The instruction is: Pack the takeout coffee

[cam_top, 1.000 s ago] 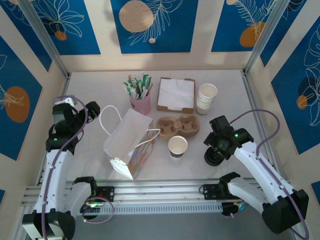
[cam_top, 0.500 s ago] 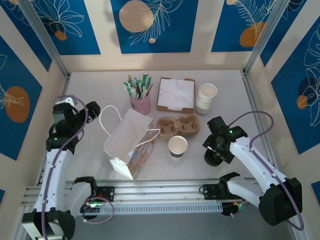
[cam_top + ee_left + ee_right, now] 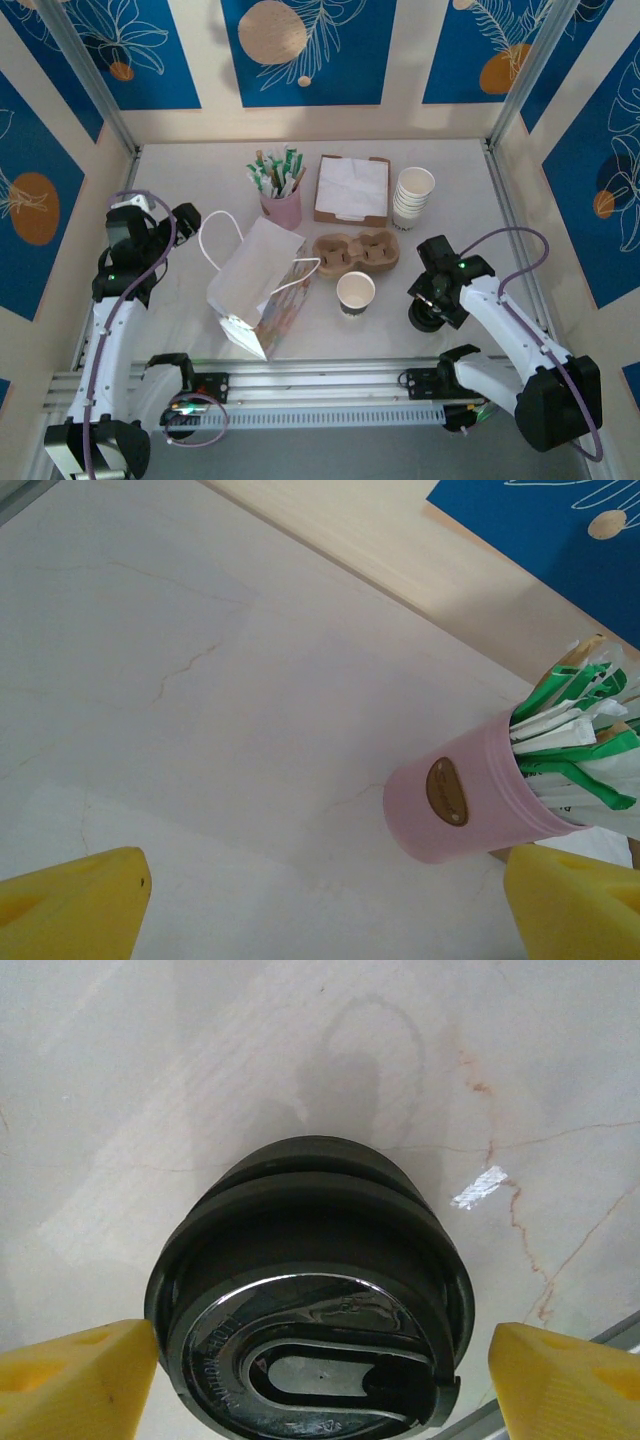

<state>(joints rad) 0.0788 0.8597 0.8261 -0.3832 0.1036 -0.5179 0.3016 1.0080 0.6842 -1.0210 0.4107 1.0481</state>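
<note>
L gripper (image 3: 325,910) sits at 9 o'clock, jaws released & empty, prob. kept clear of the work. Takeout coffee cup (image 3: 355,291) stands at centre of desk (image 3: 460,180), 6 o'clock of carrier (image 3: 357,250). Its axis is vertical, mouth up, no lid yet. R gripper (image 3: 320,1380) at 4 o'clock, jaws spread astride black lid (image 3: 310,1250), unclamped, prob. lining up a grab.

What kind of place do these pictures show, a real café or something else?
Probably a mock takeout-coffee station for robot work: a brown cardboard cup carrier, a stack of white paper cups and a white paper bag sit on a small table walled by blue printed panels.
</note>
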